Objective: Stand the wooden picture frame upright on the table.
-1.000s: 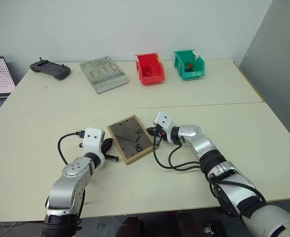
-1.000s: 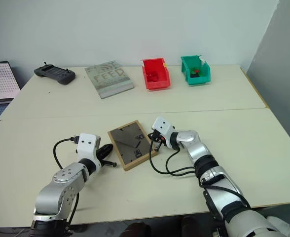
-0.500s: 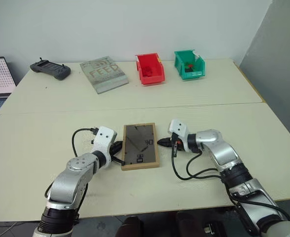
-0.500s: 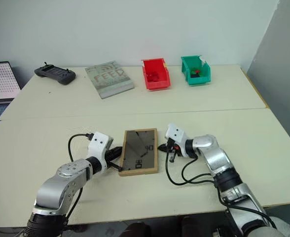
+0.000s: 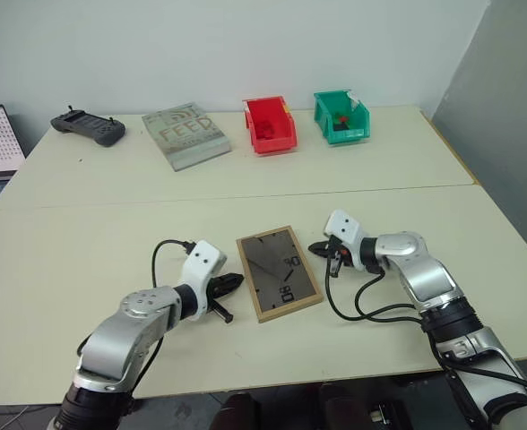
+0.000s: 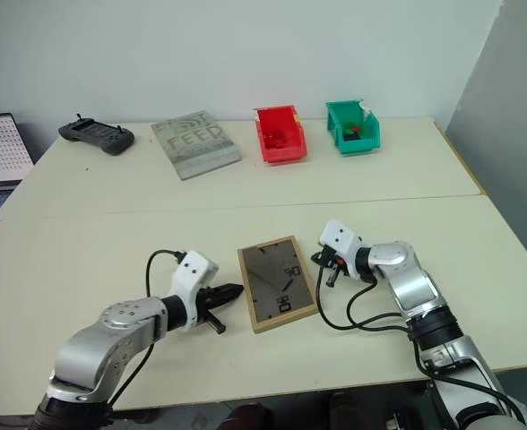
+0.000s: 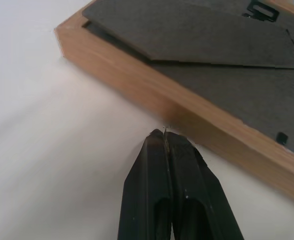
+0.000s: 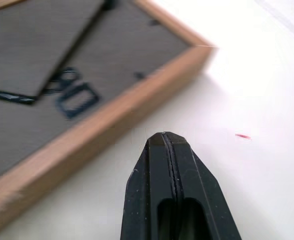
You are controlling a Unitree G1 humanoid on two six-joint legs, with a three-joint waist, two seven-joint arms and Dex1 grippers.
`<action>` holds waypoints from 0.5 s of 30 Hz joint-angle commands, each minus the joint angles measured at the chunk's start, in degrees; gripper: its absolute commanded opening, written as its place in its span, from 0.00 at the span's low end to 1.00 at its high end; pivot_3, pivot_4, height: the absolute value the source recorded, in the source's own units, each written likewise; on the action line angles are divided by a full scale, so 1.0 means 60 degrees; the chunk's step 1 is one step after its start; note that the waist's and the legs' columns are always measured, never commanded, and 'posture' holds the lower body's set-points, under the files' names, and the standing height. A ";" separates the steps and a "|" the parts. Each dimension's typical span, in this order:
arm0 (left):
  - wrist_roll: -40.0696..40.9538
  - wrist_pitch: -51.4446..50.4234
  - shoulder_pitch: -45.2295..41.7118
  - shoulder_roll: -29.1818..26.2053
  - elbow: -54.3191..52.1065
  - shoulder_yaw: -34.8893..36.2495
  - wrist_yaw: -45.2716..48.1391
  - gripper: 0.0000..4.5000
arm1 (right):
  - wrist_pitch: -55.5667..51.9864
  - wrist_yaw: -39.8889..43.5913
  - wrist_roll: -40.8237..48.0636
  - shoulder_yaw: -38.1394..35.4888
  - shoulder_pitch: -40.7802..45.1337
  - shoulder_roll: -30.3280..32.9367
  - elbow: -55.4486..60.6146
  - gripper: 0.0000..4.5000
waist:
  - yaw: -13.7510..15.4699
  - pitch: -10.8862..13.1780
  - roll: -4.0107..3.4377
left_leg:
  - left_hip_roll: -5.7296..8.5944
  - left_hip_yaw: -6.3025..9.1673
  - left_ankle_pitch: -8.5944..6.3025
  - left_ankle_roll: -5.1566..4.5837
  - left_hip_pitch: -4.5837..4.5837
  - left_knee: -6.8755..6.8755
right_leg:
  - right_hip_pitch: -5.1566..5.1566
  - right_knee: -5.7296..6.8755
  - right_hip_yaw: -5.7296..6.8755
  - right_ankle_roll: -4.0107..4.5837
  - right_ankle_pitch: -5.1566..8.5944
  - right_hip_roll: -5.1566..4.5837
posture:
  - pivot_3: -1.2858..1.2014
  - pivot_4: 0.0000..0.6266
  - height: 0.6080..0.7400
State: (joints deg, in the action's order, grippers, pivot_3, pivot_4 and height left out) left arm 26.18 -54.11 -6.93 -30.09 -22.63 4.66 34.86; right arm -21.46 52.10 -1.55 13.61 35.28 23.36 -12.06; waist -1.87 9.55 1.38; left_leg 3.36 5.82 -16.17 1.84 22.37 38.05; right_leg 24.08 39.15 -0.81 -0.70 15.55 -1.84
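The wooden picture frame (image 5: 280,272) lies flat on the table (image 5: 84,242), dark back side up, in the near half just past the seam line. It sits between the two grippers. The left gripper (image 5: 237,282) is on the frame's left side, very close to its long wooden edge, with its two black fingers (image 7: 157,165) pressed together and holding nothing. The right gripper (image 5: 317,248) is on the frame's right side, near the far corner, a little apart from the wood. Its fingers (image 8: 169,155) are pressed together too, with nothing in them.
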 commanded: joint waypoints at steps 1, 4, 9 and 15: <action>0.3443 -0.2296 0.0181 0.0236 -0.0240 0.2135 0.0942 0.21 | 0.0466 -0.0377 0.0159 -0.0173 0.0224 -0.0294 -0.0323 0.00 | 0.0003 0.0000 0.0000 | 0.0000 0.0002 0.0000 0.0000 0.0000 0.0001 | -0.0001 0.0000 0.0002 0.0000 0.0000 0.0000 | 0.52 0.24 1.00; 0.4549 -0.3443 0.0189 0.0479 0.0047 0.2771 0.0554 0.33 | 0.0573 -0.0480 0.0168 -0.0146 0.0228 -0.0457 -0.0471 0.00 | 0.0008 0.0000 0.0000 | 0.0001 0.0001 0.0000 0.0000 0.0000 0.0004 | -0.0004 0.0000 0.0002 0.0000 0.0000 0.0000 | 0.52 0.24 1.00; 0.5379 -0.4381 0.0340 0.1455 0.0329 0.3455 -0.0812 0.54 | 0.0578 -0.0549 0.0159 -0.0063 0.0009 -0.0596 -0.0312 0.00 | 0.0034 -0.0001 0.0001 | 0.0004 0.0005 0.0000 -0.0001 0.0000 0.0014 | -0.0008 0.0001 0.0004 0.0000 0.0000 -0.0001 | 0.52 0.24 1.00; 0.6271 -0.5082 0.0517 0.2247 0.0723 0.4092 -0.1977 0.83 | 0.0302 -0.0534 0.0226 0.0146 -0.0422 -0.0673 0.0268 0.00 | 0.0026 -0.0008 0.0001 | 0.0003 0.0001 0.0000 0.0000 -0.0005 0.0010 | -0.0007 0.0005 -0.0002 0.0000 0.0000 0.0000 | 0.52 0.24 1.00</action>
State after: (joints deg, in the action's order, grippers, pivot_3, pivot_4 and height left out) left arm 61.19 -82.98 -4.29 -17.16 -19.60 27.08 25.00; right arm -19.40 48.76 -0.99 14.12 32.90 19.68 -13.48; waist -1.71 9.50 1.38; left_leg 3.37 5.82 -16.17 1.84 22.32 38.11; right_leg 24.03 39.19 -0.82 -0.71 15.55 -1.85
